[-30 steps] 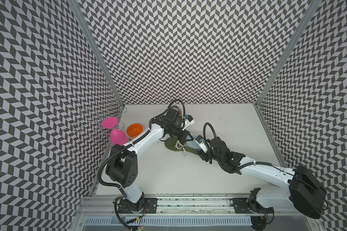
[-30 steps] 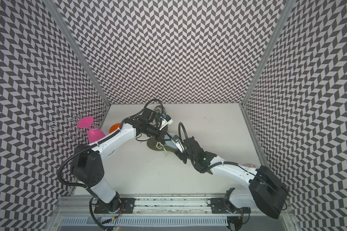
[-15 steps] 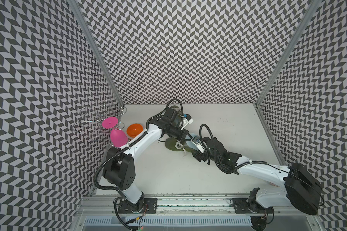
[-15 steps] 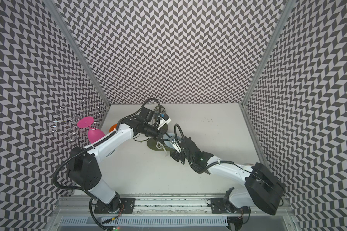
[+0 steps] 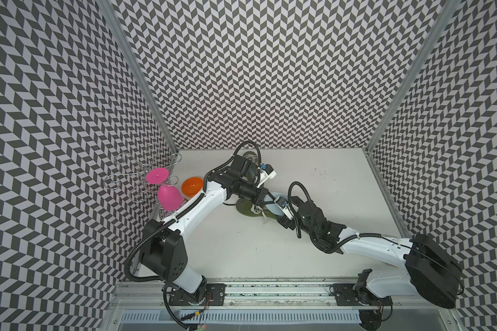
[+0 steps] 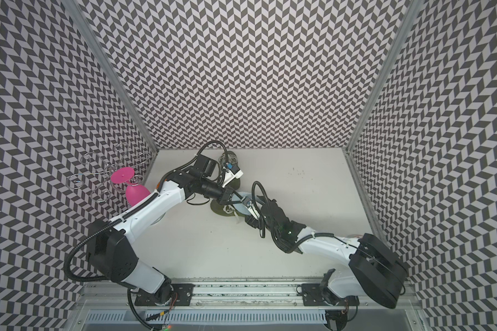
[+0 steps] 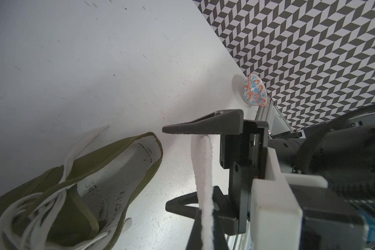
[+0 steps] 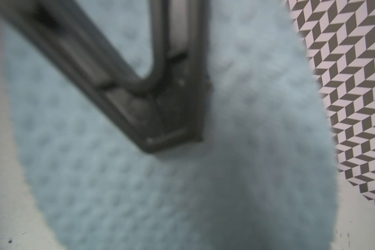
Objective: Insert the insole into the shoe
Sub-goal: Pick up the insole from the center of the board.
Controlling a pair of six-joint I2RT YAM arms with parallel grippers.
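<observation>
An olive shoe (image 5: pixel 246 207) (image 6: pixel 220 209) with white laces stands on its sole mid-table, its opening (image 7: pixel 117 171) facing the grippers. The pale blue insole (image 5: pixel 273 205) (image 6: pixel 243 206) is held just beside that opening, outside the shoe. My left gripper (image 5: pixel 260 200) (image 7: pixel 206 236) is shut on the insole (image 7: pixel 204 173), seen edge-on there. My right gripper (image 5: pixel 277 213) (image 7: pixel 165 168) stands open, its fingers spread on either side of the insole. In the right wrist view the insole (image 8: pixel 225 173) fills the frame, with dark left fingers (image 8: pixel 171 112) against it.
At the left wall a wire rack (image 5: pixel 132 174) holds a pink glass (image 5: pixel 168 196), next to an orange bowl (image 5: pixel 192 185). A second olive shoe (image 6: pixel 236 182) lies partly hidden under the left wrist. A patterned bowl (image 7: pixel 254 91) sits by the right wall.
The right arm has edged in toward the insole, and its jaws have changed width around it. The left gripper has kept its hold beside the shoe.
</observation>
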